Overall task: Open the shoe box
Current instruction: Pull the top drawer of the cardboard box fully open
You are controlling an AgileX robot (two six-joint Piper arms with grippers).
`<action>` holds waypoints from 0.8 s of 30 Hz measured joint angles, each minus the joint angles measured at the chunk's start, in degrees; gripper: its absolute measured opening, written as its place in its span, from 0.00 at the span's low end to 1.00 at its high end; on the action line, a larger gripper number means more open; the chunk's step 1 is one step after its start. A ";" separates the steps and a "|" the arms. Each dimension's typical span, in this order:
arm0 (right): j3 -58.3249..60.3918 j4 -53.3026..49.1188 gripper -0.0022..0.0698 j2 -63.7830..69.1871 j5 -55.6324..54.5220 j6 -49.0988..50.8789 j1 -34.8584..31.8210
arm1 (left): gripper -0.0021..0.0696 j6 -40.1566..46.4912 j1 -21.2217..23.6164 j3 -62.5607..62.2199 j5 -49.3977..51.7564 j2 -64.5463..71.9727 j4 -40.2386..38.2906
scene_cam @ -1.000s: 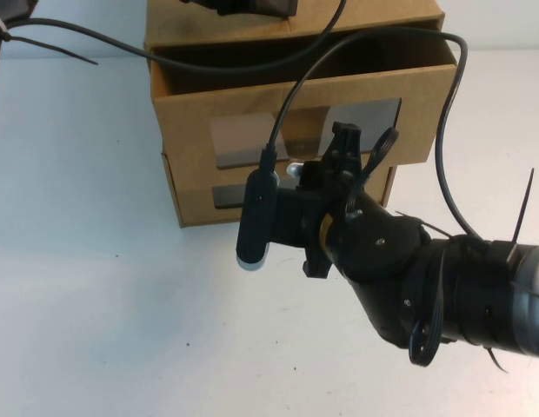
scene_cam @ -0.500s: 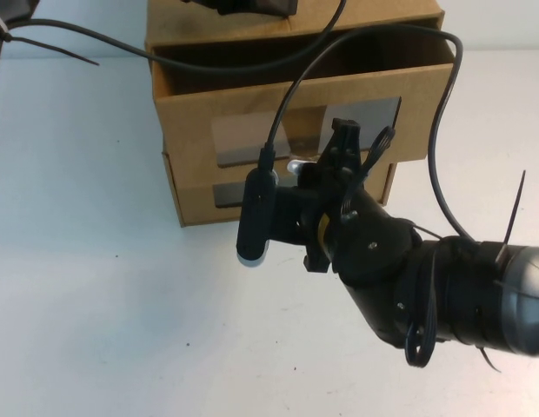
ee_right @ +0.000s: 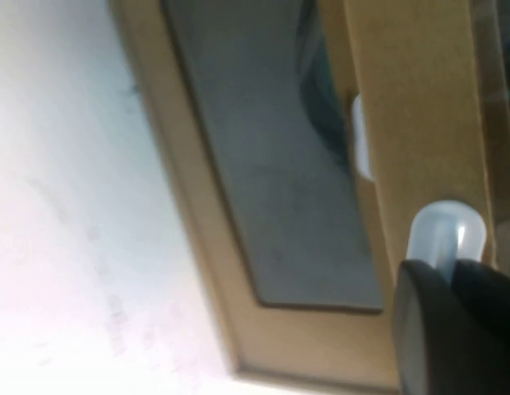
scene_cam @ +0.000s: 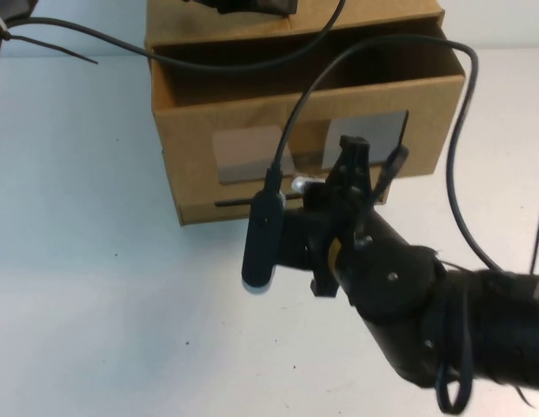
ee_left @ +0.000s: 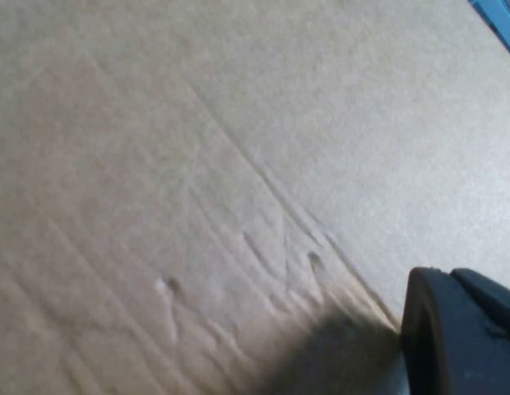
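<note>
Box [scene_cam: 252,113] seemingly sat between left gripper [scene_cam: 248,7], right gripper [scene_cam: 350,155].

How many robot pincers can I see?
2. The right pincer is up against the front of the shoe box. The left pincer is at the box's far top edge, mostly cut off in the high view. No others show.
</note>
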 joint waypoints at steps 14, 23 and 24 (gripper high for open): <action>7.84 16.41 0.04 -11.53 -0.18 -1.66 5.70 | 0.02 0.00 0.00 0.00 0.00 0.00 -0.09; 7.97 26.20 0.05 -12.09 -0.09 -6.67 6.07 | 0.02 -0.21 0.00 0.00 0.20 0.00 -0.22; 7.97 27.05 0.05 -12.09 -0.09 -6.67 6.07 | 0.02 -0.21 0.00 0.00 0.20 0.00 -0.22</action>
